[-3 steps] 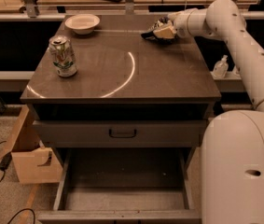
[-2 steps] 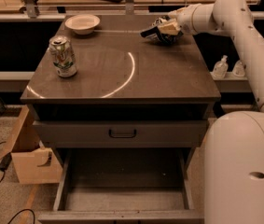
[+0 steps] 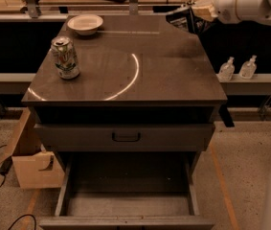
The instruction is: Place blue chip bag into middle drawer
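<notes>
The blue chip bag [image 3: 182, 19] is a dark crinkled shape with pale patches, held just above the cabinet top's back right corner. My gripper [image 3: 196, 13] comes in from the upper right on the white arm [image 3: 250, 1] and is shut on the bag's right side. The middle drawer [image 3: 128, 206] stands pulled out at the bottom of the view, a grey box with slanted side rails and a bare floor. It lies well below and in front of the gripper.
A silver-green soda can [image 3: 65, 57] stands at the cabinet top's left, a white bowl [image 3: 84, 24] behind it. A shut drawer front with a black loop handle [image 3: 126, 137] sits above the open drawer. A cardboard box [image 3: 29, 164] stands at the left; two bottles [image 3: 238, 68] stand on the right ledge.
The gripper has risen and moved to the right with the blue chip bag, from the cabinet top's back right area to its corner edge. The can and the bowl have not moved.
</notes>
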`<state>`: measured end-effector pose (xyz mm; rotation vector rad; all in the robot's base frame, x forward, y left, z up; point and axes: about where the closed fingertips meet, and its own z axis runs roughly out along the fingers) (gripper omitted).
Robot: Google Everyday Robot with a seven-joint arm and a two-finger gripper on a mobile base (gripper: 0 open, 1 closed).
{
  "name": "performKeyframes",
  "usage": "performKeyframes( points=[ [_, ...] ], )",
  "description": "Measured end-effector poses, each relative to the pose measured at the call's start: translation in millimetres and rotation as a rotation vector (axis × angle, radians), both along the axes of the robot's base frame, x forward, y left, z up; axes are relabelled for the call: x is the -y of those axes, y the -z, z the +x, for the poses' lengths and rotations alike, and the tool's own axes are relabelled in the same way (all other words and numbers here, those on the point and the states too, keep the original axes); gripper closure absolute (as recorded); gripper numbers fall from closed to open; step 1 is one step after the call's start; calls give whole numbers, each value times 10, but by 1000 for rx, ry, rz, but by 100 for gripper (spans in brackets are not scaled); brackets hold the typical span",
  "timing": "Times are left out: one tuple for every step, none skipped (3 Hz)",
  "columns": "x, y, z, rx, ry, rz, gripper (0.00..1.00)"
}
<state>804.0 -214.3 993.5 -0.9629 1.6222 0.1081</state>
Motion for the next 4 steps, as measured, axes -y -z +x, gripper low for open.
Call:
performKeyframes(
  points=[
    [237,-433,-646,5,53,71,100],
    [189,-597,-1289,-56,82,162,100],
    [98,-241,-1366,-124,73,150,100],
    [97,-241,-1366,-124,73,150,100]
  ],
)
